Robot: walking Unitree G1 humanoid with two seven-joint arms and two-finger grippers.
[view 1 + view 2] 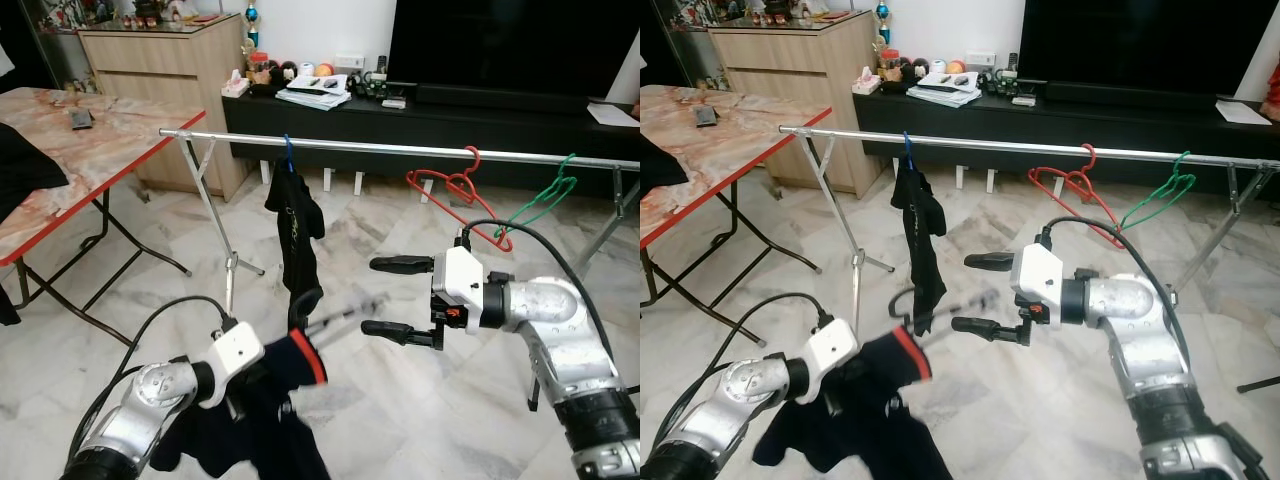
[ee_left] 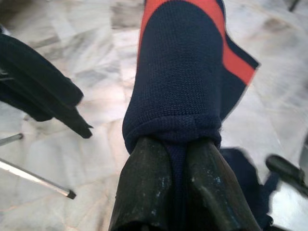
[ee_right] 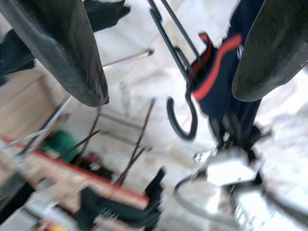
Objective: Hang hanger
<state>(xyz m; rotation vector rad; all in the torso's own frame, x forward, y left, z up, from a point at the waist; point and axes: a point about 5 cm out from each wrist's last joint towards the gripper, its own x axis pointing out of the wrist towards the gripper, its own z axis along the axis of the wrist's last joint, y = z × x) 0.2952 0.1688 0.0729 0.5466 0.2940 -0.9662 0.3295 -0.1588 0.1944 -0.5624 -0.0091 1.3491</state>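
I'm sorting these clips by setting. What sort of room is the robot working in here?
Most likely a home living room used for drying laundry: a large dark TV screen above a low black console, a metal clothes rail with hangers, and a folding table on the marble floor.

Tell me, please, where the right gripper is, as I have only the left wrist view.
Observer: The right gripper is open, held out in front of the garment and below the rail.
Operator: Is there a hanger in the garment?
Observer: Yes, a dark hanger; one end points toward the gap between the right gripper's fingers.
Operator: What already hangs on the rail?
Observer: A black cloth, a red hanger and a green hanger.
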